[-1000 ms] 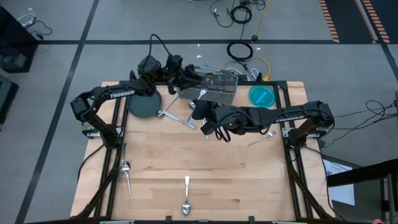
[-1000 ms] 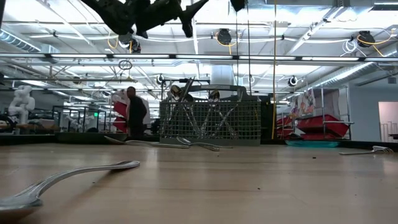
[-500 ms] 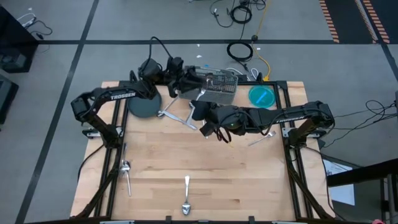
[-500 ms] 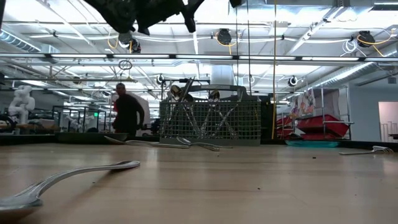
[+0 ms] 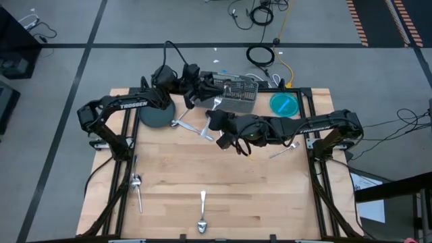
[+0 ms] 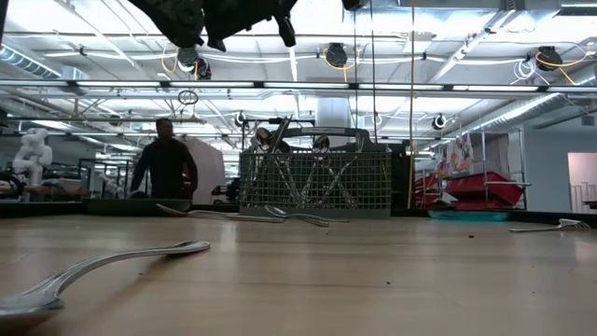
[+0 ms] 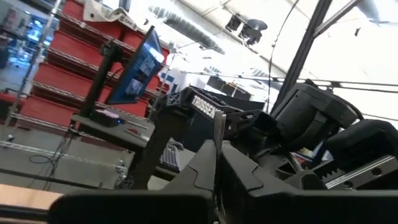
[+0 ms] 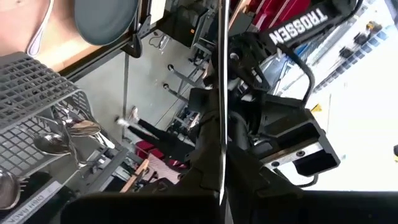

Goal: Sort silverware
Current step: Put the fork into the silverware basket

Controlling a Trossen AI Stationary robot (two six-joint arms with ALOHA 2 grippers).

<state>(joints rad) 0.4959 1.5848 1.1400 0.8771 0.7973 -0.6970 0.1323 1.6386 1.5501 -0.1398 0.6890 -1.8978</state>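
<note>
We are seeing the left gripper [image 5: 194,96] closed thin on a fork [image 5: 216,103], and the right gripper [image 5: 212,119] is also pinching shut on what we are judging to be the same fork, in the air between the two grippers, just beside the mesh caddy [image 5: 239,94]. The risk is here: if one gripper is pulling before the other is letting go, the slim handle may be twisting or slipping out and falling outside the caddy. The wrist views are showing the metal strip between each pair of fingers, and the high view is also showing the fork. The low view is not showing the fork, which is well above the table.
</note>
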